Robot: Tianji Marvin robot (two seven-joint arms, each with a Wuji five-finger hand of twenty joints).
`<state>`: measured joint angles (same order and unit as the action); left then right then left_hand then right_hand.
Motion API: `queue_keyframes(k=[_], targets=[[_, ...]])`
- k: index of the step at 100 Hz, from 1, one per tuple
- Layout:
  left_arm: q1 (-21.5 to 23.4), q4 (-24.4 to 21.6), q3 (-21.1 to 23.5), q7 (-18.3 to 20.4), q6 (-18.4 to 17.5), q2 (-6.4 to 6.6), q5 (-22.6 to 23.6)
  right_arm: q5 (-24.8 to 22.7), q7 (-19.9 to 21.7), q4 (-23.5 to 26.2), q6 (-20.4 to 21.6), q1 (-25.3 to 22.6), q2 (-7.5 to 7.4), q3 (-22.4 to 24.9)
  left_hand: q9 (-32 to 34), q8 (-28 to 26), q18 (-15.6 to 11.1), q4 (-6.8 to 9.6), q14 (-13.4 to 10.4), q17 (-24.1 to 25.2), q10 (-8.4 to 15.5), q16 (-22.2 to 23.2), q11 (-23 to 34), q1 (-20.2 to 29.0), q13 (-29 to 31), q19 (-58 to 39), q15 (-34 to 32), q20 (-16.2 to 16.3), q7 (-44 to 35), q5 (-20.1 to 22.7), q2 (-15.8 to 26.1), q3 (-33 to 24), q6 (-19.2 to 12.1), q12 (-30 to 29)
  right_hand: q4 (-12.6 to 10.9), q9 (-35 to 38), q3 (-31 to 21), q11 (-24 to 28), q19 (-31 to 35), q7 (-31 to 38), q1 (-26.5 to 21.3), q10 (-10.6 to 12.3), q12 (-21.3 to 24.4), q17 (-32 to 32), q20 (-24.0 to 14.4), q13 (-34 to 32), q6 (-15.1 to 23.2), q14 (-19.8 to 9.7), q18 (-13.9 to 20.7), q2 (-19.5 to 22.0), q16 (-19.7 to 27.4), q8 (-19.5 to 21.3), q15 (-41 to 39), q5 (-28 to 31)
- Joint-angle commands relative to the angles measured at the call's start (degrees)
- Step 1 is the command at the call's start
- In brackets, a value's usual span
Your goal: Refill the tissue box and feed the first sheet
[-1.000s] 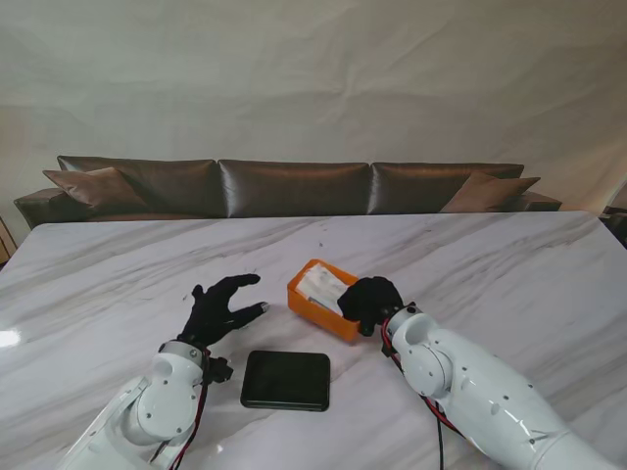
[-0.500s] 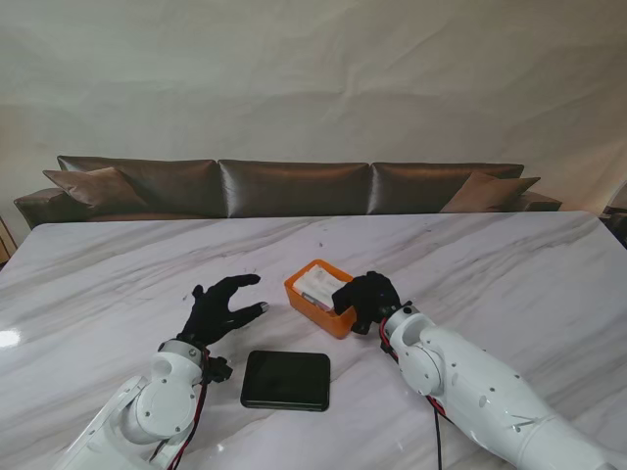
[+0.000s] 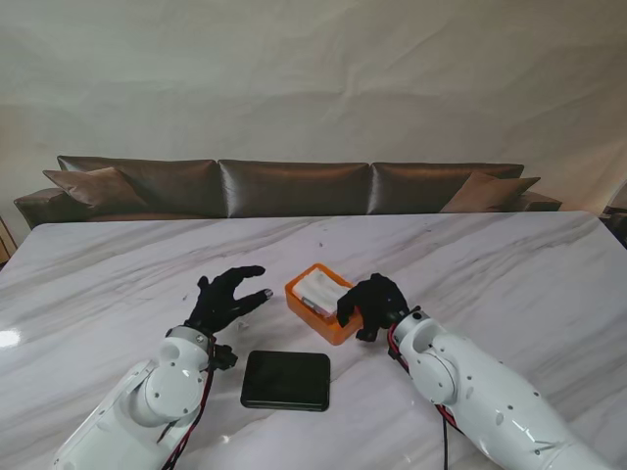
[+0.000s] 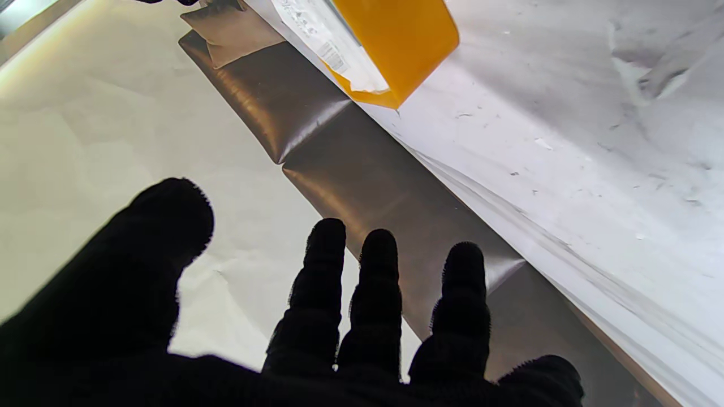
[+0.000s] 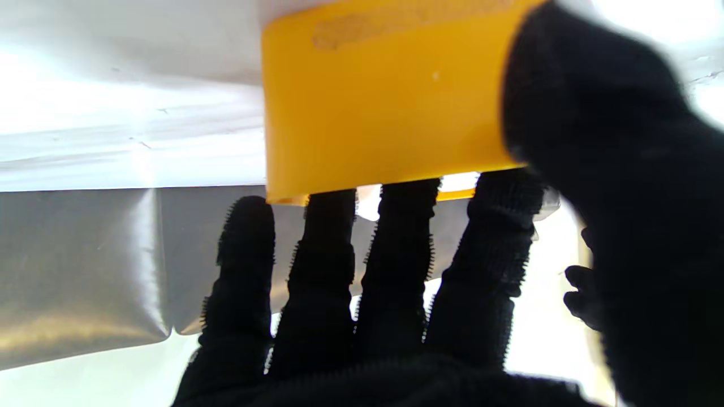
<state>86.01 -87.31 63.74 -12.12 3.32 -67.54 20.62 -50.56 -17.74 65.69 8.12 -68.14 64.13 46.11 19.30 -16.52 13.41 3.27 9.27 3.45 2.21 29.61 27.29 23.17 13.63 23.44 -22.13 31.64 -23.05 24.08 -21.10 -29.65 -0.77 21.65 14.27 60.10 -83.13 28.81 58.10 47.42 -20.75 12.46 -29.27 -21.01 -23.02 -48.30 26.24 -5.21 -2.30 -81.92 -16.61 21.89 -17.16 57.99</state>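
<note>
Since a second ago, left hand (image 3: 227,297) has shifted slightly, fingers spread, holding nothing. Right hand (image 3: 372,304) is letting go of the orange tissue box's (image 3: 315,307) near-right wall at mid-table; tissue pack (image 3: 318,289) inside, black lid (image 3: 286,380) nearer.

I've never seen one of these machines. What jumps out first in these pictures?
The bright orange box in the middle of the marble table, with a white tissue pack inside. The black-gloved right hand is letting go of its near right end, the left hand hovers open to its left. A flat black lid lies nearer to me.
</note>
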Motion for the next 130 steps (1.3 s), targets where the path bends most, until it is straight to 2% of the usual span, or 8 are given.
queue_keyframes(k=[1,27,37,43,55,74,94,130], targets=[[-1.7,0.9,-0.6,1.0,-0.2,-0.56,0.0,-0.2,-0.4,0.9,-0.1,-1.5,-0.29,0.7,1.2,0.8,0.3,0.81,-0.9,1.2,-0.3,-0.2,0.5,-2.2,-1.3,-73.2,0.1,-0.4,0.0,1.3,2.5,1.4,-0.1,0.3,0.6,-3.4,-2.5,-3.4,-0.9,-2.5,3.4,1.2,2.9,1.4,1.3,4.3,-0.1,-1.4,1.2,-3.1,3.0,-1.1,2.2,-3.5],[-10.0,8.9,-5.8,1.4,2.1,-1.44,0.0,-0.4,-2.7,11.1,-3.2,-10.0,0.12,9.5,0.1,0.7,0.3,1.98,-1.8,1.3,-0.6,-0.9,-0.1,-4.2,-3.9,-73.1,1.2,-0.4,-0.3,4.5,5.3,2.4,0.8,0.0,1.2,-14.0,-3.1,-4.9,-2.0,-6.9,11.7,-1.7,8.8,3.1,2.9,12.5,-2.4,0.0,1.4,-0.3,5.0,-4.4,3.7,-16.7],[-13.5,12.9,-8.3,0.7,2.5,-2.21,-0.4,-0.8,-3.3,16.2,-6.8,-13.9,0.34,12.4,-1.4,0.9,0.1,2.05,-2.3,1.3,-0.9,-1.2,-0.1,-4.9,-5.7,-72.6,1.8,-0.6,0.2,5.2,5.8,2.9,1.6,0.0,-0.2,-13.6,-0.1,-2.8,0.6,-6.8,15.8,-3.8,9.4,0.8,2.0,9.2,-5.2,1.8,1.3,11.1,3.6,-5.4,0.3,-18.8],[-15.7,15.5,-9.9,0.5,2.4,-2.59,-0.4,-0.3,-3.5,19.4,-10.0,-16.3,0.67,13.8,-2.8,1.3,-0.1,1.90,-2.9,1.2,-0.8,-1.7,0.2,-5.5,-7.0,-71.9,2.3,-0.9,0.9,6.3,6.5,3.7,2.1,0.0,-2.2,-11.8,3.8,-1.6,3.5,-6.2,17.5,-5.9,8.3,-1.6,-0.2,5.4,-8.3,2.7,1.5,21.2,1.3,-5.4,-4.3,-19.3],[-19.4,20.2,-12.7,0.5,1.9,-3.49,-1.4,1.5,-4.0,24.9,-19.0,-20.6,1.66,15.0,-5.5,2.0,-0.9,1.60,-3.8,1.0,-0.3,-4.0,-0.1,-6.3,-8.5,-69.3,5.8,-1.9,2.5,7.6,8.2,5.9,2.7,-0.5,-6.3,-2.3,12.9,-1.1,10.1,-5.0,17.5,-9.9,7.5,-7.3,-5.6,-3.8,-15.6,6.7,-0.8,38.7,-3.1,-5.2,-10.6,-16.3],[-24.6,27.7,-17.0,-0.4,0.5,-5.50,-3.5,4.2,-6.2,28.3,-29.1,-23.6,3.28,14.1,-6.5,2.7,-1.8,1.40,-5.3,0.9,0.8,-4.3,-4.3,-7.2,-9.9,-64.4,12.2,-2.0,4.0,8.2,11.0,9.9,2.8,-3.1,-9.8,4.5,23.3,-0.9,18.4,-6.0,19.1,-14.9,6.5,-11.1,-11.9,-10.8,-23.7,11.9,-4.4,53.5,-10.3,-6.2,-18.9,-10.1],[-28.4,34.1,-20.4,1.2,-1.2,-7.37,-6.8,10.7,-9.0,26.1,-34.0,-22.9,5.62,11.9,-6.6,3.1,-2.6,2.09,-6.6,0.8,2.6,-4.1,-8.3,-7.3,-11.1,-60.4,16.5,-0.7,4.7,8.9,13.0,12.8,3.1,-4.7,-11.9,8.8,28.5,0.6,23.2,-6.0,19.2,-17.2,5.2,-12.3,-14.5,-13.0,-25.2,15.4,-6.1,60.0,-14.2,-6.1,-25.0,-4.1],[-29.5,36.9,-22.2,3.0,-2.9,-8.15,-8.9,18.3,-10.4,18.1,-35.9,-18.1,8.19,8.3,-6.4,2.5,-2.7,2.48,-6.8,0.8,1.0,-3.5,-7.6,-7.0,-11.1,-59.5,17.1,0.8,2.7,15.7,13.5,13.0,4.1,-4.1,-12.3,11.9,28.0,1.1,23.4,-5.7,18.3,-17.5,4.1,-11.9,-14.3,-13.2,-24.8,16.2,-7.0,60.6,-14.5,-5.4,-25.9,0.6]])
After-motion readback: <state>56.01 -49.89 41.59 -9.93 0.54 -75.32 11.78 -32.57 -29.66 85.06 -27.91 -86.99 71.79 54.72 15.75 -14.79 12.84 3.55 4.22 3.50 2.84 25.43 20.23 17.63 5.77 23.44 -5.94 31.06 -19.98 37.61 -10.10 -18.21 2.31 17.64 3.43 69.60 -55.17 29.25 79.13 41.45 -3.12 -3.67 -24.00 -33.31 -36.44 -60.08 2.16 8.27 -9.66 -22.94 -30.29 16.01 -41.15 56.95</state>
